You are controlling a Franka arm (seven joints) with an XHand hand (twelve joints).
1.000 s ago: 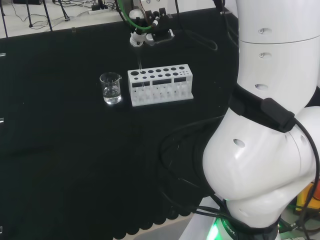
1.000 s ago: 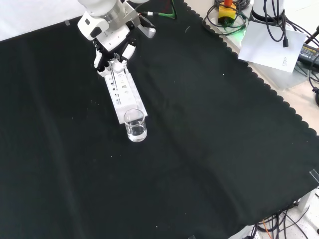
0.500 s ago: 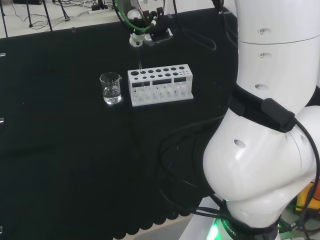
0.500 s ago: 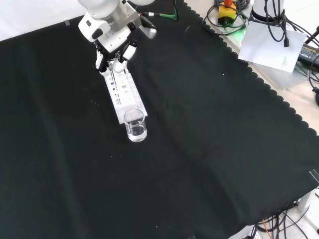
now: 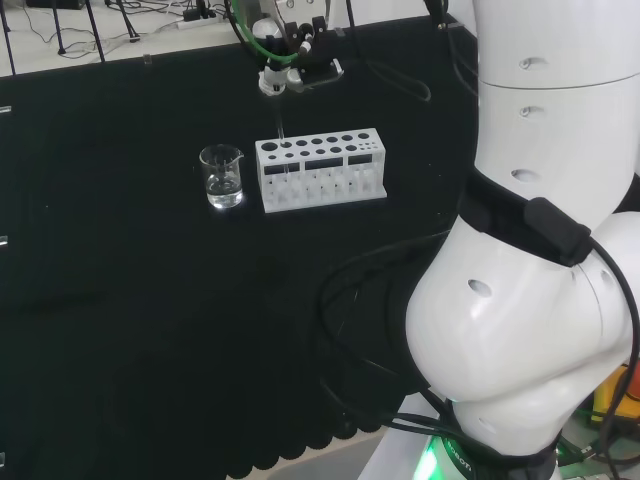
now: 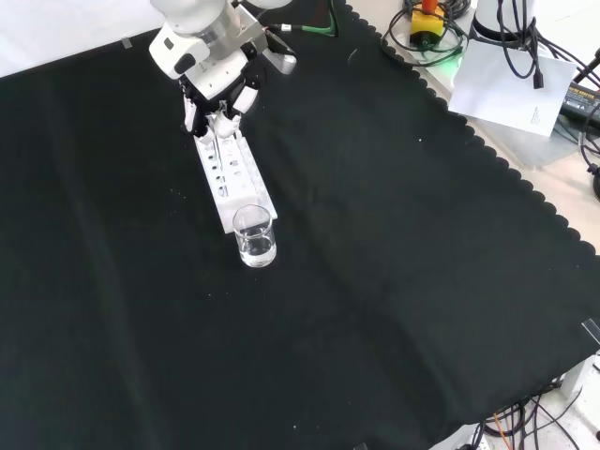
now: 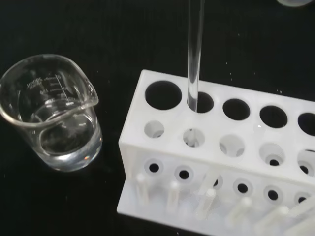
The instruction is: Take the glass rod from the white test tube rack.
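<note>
Mid-extraction, by judgement: hand above white test tube rack, fingers curled, pinching top of glass rod. Rod upright, lower end still inside rear-row hole near rack's beaker end. Next: straight vertical lift until tip free of hole. Rod clear, smooth, thin cylinder; rack matte white plastic, round holes; beaker clear glass, spouted, beside rack.

Light: even, bright room light from overhead.
Shadows: swallowed by the black cloth.
Glare: soft highlights on the beaker.
Focus: blurred white hand part.
</note>
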